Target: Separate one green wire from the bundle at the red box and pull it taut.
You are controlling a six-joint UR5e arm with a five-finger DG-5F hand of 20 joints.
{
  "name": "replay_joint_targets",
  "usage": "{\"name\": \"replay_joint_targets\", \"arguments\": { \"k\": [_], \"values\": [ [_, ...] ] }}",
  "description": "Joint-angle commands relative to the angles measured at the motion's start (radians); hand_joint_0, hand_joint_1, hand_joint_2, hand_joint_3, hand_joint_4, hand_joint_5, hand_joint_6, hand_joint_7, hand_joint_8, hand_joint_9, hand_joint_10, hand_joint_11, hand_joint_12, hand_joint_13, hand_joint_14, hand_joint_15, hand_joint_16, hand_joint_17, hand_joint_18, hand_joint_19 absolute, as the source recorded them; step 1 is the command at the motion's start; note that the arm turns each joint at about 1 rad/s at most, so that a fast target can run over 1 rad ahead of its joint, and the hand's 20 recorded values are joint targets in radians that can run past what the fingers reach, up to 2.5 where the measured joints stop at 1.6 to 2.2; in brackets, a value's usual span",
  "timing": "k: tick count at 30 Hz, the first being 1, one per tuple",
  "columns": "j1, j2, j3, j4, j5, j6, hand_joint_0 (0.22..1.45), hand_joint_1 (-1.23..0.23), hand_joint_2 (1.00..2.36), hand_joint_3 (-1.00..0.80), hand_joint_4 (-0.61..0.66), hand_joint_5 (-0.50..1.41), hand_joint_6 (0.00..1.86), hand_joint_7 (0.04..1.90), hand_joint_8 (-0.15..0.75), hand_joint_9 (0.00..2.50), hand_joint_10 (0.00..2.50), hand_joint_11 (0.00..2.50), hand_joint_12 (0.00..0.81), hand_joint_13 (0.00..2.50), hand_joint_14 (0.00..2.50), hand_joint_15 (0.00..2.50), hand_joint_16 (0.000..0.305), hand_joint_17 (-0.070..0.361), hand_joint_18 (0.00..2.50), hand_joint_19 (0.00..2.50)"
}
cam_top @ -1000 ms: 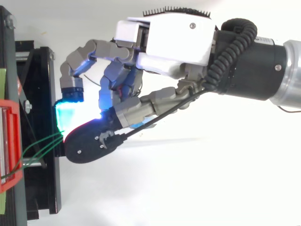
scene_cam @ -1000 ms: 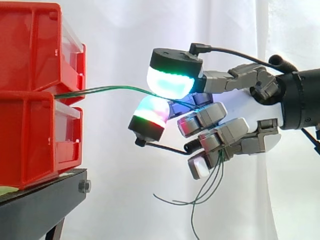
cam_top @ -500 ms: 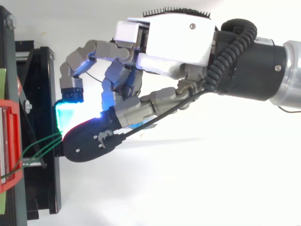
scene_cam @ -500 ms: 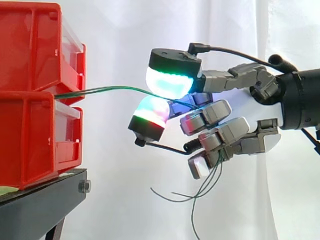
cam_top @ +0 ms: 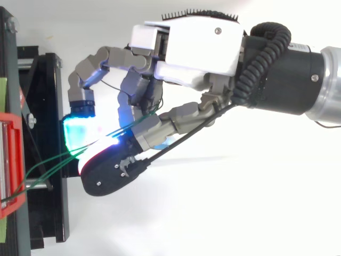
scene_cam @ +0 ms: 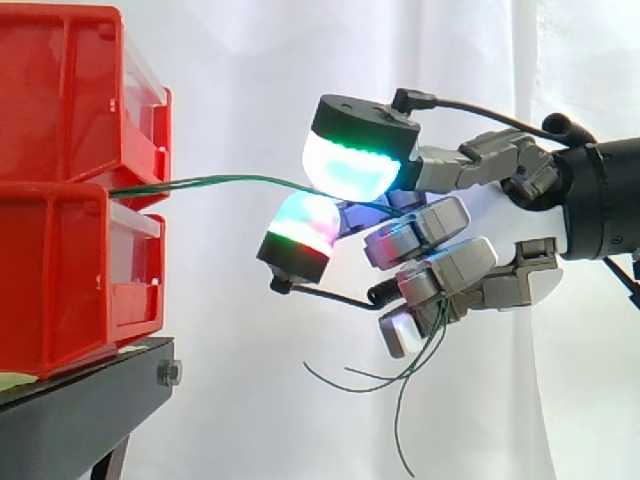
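Two red bins [scene_cam: 60, 200] stand stacked at the left, the red box [cam_top: 10, 160] seen from above. Several thin green wires [scene_cam: 220, 180] leave the gap between the bins and run right, nearly level, into my hand [scene_cam: 495, 215]. From above the wires [cam_top: 48, 168] fan out from the box and cross under the thumb to the curled fingers. My hand [cam_top: 197, 48] is shut on them, with the cyan-green thumb pad [scene_cam: 350, 160] above and a red-green fingertip pad [scene_cam: 300, 225] below. The wires' loose ends [scene_cam: 400, 395] dangle under the hand.
The bins rest on a black stand [scene_cam: 80, 410], whose frame [cam_top: 48, 106] lies just left of my fingertips. A white curtain hangs behind. Open air separates the bins' front from the hand.
The thumb pad has shifted slightly right, uncovering the wires running to the fingers in the top view. The dangling ends have swung a little. The bins have not moved.
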Motion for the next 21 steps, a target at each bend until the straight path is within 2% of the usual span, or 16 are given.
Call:
{"name": "replay_joint_targets", "arguments": {
  "k": [1,7,10,17,21],
  "values": [
    [0.0,0.0,0.0,-0.004,0.0,0.003,0.58,-0.75,1.0,-0.5,0.16,-0.19,0.91,1.0,0.307,1.25,0.76,1.66,0.354,1.58,0.0,1.75,0.056,0.126,1.1,0.64],
    [0.0,0.0,0.0,-0.064,-0.002,0.016,0.56,-0.65,1.0,-0.5,0.16,-0.19,0.9,1.02,0.311,1.29,0.8,1.65,0.349,1.6,0.0,1.75,0.056,0.127,1.13,0.65],
    [0.0,0.002,0.0,-0.062,-0.002,0.016,0.6,-0.61,1.0,-0.5,0.15,-0.19,0.9,1.03,0.303,1.29,0.76,1.68,0.333,1.6,0.0,1.75,0.055,0.124,1.12,0.66],
    [0.0,0.0,0.002,-0.067,-0.002,0.02,0.62,-0.7,1.01,-0.33,0.12,-0.19,0.91,1.07,0.296,1.27,0.78,1.68,0.34,1.6,0.0,1.76,0.056,0.125,1.11,0.67],
    [0.0,0.002,0.003,-0.067,-0.002,0.022,0.61,-0.76,1.01,-0.42,0.16,-0.19,0.91,1.05,0.294,1.24,0.79,1.68,0.339,1.59,0.01,1.75,0.056,0.127,1.11,0.67]
  ]
}}
